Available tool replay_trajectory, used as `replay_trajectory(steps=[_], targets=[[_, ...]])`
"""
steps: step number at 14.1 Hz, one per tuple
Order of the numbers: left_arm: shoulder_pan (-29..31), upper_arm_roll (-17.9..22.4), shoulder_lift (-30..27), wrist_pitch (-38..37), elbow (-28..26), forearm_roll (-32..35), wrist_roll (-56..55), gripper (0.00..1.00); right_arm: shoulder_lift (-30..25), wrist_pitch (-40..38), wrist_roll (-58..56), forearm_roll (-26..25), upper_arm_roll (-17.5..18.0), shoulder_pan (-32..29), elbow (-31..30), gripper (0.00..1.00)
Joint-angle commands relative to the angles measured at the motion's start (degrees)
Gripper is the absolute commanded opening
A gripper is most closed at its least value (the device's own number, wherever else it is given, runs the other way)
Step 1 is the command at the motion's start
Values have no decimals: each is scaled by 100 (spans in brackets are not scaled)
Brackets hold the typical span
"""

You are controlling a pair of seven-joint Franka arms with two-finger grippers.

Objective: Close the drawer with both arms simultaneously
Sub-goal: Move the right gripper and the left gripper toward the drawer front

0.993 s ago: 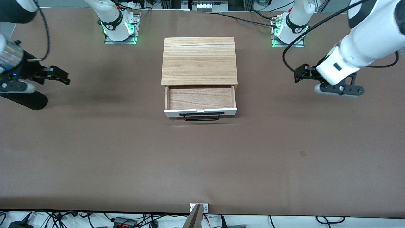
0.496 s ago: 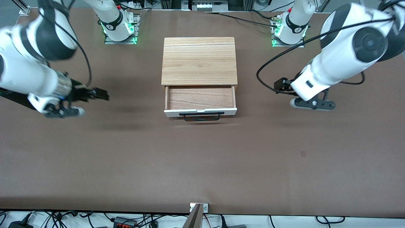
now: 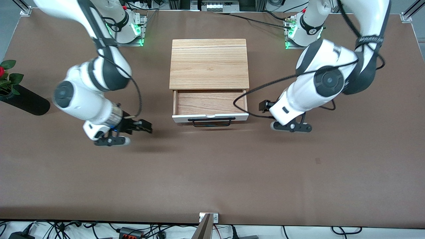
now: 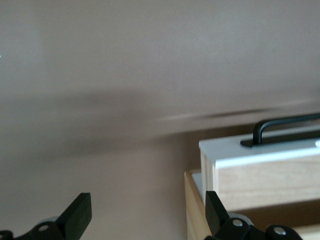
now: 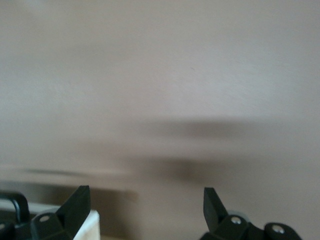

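Observation:
The drawer [image 3: 210, 103] stands pulled out of the light-oak cabinet [image 3: 209, 63]. Its white front panel [image 3: 210, 117] and black bar handle [image 3: 211, 122] face the front camera. My left gripper [image 3: 264, 105] is open and empty, well above the table beside the drawer front's corner at the left arm's end. The left wrist view shows that corner [image 4: 260, 155] and the handle [image 4: 285, 127] close to one finger [image 4: 214, 212]. My right gripper [image 3: 146, 127] is open and empty, over bare table a short way from the other corner, whose white edge [image 5: 94, 220] shows in the right wrist view.
A black vase [image 3: 25, 101] with a red rose [image 3: 2, 71] lies at the table's edge at the right arm's end. The green-lit arm bases [image 3: 126, 31] stand beside the cabinet's back. Black cables hang from both arms near the drawer.
Both arms have swung in from the table's ends toward the drawer front and lowered. The vase, covered by the right arm before, now shows. The drawer has not moved.

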Motion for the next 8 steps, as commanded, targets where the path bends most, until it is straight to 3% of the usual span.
replay_trajectory(steps=[1, 5, 8], targets=[[-111, 17, 326, 309, 274, -6, -76, 100, 264, 384, 377, 87, -27, 266, 151, 100], [-348, 26, 668, 1074, 274, 3, -76, 100, 379, 614, 361, 8, -36, 635, 151, 100], [-366, 26, 818, 1120, 265, 29, -76, 100, 422, 579, 369, 8, -36, 698, 72, 100]])
